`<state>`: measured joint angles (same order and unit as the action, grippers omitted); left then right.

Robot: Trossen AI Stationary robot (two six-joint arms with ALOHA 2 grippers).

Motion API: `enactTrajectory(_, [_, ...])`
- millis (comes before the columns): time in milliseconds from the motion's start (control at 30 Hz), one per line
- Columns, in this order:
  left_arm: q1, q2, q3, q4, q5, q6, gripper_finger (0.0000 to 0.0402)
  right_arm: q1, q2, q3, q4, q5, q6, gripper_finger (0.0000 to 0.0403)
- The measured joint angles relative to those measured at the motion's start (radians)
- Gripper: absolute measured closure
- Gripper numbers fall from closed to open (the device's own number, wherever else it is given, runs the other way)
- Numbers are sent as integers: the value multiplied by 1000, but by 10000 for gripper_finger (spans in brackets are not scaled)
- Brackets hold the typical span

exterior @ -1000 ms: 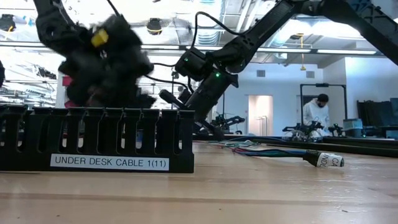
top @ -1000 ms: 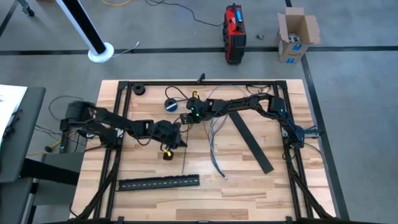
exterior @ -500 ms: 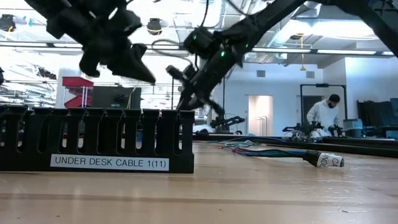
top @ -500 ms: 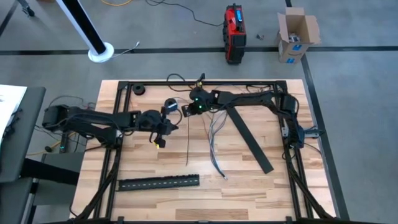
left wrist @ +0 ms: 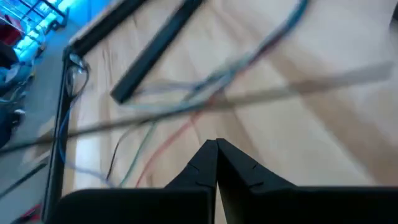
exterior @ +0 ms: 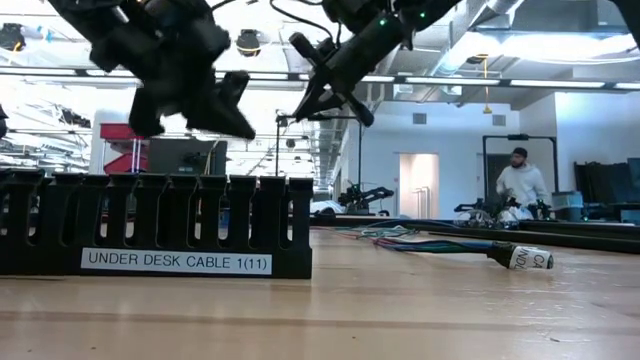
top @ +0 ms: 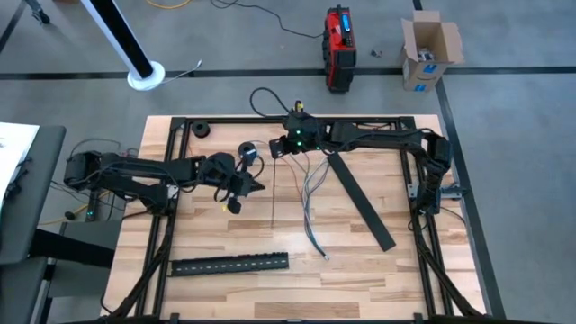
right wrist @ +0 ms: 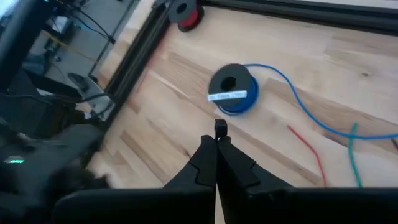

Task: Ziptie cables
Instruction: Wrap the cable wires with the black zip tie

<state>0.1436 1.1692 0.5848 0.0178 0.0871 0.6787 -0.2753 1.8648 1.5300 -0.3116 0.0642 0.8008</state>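
The cables [top: 310, 193] lie loose on the wooden table, fanned out toward its near edge; they also show in the left wrist view [left wrist: 186, 106]. A thin dark zip tie hangs from my right gripper, just left of them. My left gripper [top: 258, 186] hangs shut above the table, left of the cables, with nothing between its fingers [left wrist: 216, 149]. My right gripper [top: 273, 148] is shut and raised near the far edge, beside the blue-and-black wire spool [right wrist: 231, 87]. A small dark nub shows at its tips, the end of the zip tie.
A flat black strip [top: 360, 200] lies slanted right of the cables. A slotted black cable duct [top: 229, 264] lies near the front edge and fills the low view's left [exterior: 150, 225]. A small black round part [top: 202, 129] sits at the far left corner. A person [exterior: 520, 185] stands in the room behind.
Both grippers have risen off the table. My left gripper has gone up and toward the far edge, away from the zip tie. My right gripper has gone up and toward the far edge, to beside the wire spool. The cables have stayed where they were.
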Motion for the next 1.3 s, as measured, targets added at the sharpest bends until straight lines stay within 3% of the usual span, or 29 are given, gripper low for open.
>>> enactTrajectory(133, [-4, -23, 116, -89, 28, -105, 393, -2, 0, 0, -9, -2, -9, 403])
enactTrajectory(200, [7, -25, 185, -142, 92, -223, 378, -1, 0, 0, -5, -12, -15, 403])
enactTrajectory(367, [94, -25, 265, -179, 423, -665, 329, -2, 0, 0, 1, -14, -40, 403])
enactTrajectory(433, [123, -24, 265, -196, 486, -763, 309, -4, 0, 0, 18, -18, -45, 403])
enactTrajectory(800, [269, 37, 263, -304, 485, -1155, 255, -9, -1, 44, 124, -66, -87, 403])
enactTrajectory(1100, [335, 77, 261, -376, 500, -1016, 248, -11, -2, 175, 25, -66, -186, 403])
enactTrajectory(1200, [335, 75, 261, -434, 449, -850, 248, -18, -2, 202, 20, -67, -196, 403])
enactTrajectory(1300, [297, 72, 261, -494, 373, -559, 248, -31, -2, 230, 6, -68, -209, 403])
